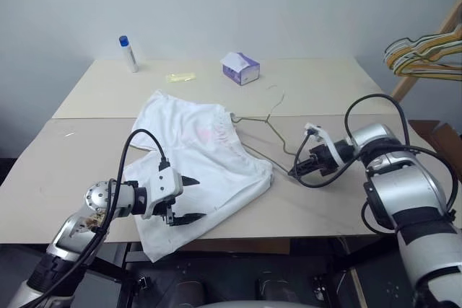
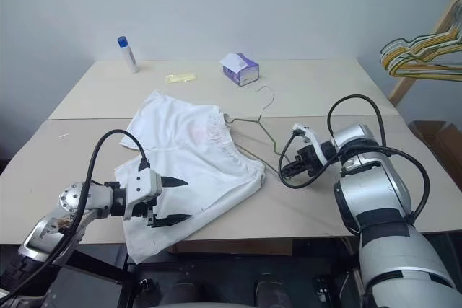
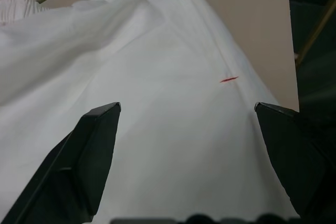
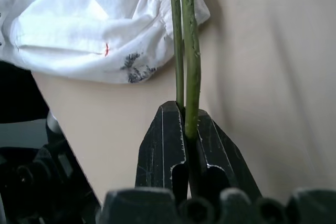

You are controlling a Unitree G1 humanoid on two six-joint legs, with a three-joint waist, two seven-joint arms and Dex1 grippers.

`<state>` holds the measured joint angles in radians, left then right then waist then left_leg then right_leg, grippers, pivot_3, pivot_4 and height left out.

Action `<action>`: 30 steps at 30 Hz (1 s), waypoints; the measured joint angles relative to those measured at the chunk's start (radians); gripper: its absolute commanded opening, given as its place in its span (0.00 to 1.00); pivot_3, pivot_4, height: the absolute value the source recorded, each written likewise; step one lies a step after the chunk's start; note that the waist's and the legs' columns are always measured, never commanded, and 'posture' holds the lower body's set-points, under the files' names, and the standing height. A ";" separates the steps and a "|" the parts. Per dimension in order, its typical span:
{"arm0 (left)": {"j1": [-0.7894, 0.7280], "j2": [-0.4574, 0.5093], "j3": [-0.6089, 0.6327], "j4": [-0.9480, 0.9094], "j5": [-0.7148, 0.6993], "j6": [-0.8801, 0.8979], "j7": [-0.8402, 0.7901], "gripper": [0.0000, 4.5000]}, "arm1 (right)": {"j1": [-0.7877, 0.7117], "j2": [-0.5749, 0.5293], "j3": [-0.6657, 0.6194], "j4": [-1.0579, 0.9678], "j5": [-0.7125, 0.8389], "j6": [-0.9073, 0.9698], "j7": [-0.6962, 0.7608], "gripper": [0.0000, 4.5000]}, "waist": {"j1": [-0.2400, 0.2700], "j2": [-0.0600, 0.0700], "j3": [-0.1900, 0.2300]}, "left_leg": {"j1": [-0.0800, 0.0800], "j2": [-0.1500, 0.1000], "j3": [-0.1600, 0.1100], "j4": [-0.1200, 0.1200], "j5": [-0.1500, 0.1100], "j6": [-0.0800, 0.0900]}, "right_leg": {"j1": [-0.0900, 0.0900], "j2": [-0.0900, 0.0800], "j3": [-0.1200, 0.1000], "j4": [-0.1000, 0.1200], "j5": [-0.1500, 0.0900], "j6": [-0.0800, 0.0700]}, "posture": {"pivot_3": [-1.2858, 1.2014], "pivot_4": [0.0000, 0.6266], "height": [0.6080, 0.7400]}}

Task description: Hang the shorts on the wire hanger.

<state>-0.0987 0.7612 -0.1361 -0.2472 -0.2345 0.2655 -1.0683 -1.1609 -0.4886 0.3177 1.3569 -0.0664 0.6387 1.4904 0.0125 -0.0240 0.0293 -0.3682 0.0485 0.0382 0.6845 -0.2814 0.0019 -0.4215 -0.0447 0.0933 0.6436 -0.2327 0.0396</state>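
Nearest me, the left gripper (image 1: 189, 198) hovers with jaws spread wide over the near leg of the shorts (image 1: 198, 164), which lie flat on the desk (image 1: 346, 200), holding nothing. Just beyond, the right gripper (image 1: 297, 171) has its jaws clamped on the end of the wire hanger (image 1: 268, 133), whose far arm is tucked at the waistband, so threading looks underway; next the left must pinch the cloth while the hanger slides in. No writing is legible, even on the tissue box (image 1: 241, 68).
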 measured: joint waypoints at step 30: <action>-0.036 0.003 0.017 0.032 -0.005 -0.013 -0.006 0.98 | 0.035 0.029 -0.254 -0.121 0.041 -0.418 -0.078 0.00 | -0.004 0.001 0.000 | 0.000 0.000 0.000 -0.001 0.000 0.000 | 0.000 0.000 0.000 -0.001 0.000 0.000 | 0.54 0.00 1.00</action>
<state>-0.1345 0.7642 -0.1187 -0.2152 -0.2398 0.2520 -1.0742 -1.1262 -0.4599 0.0640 1.2354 -0.0251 0.2207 1.4127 0.0082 -0.0234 0.0297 -0.3683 0.0485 0.0382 0.6835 -0.2812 0.0016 -0.4215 -0.0448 0.0932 0.6425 -0.2327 0.0395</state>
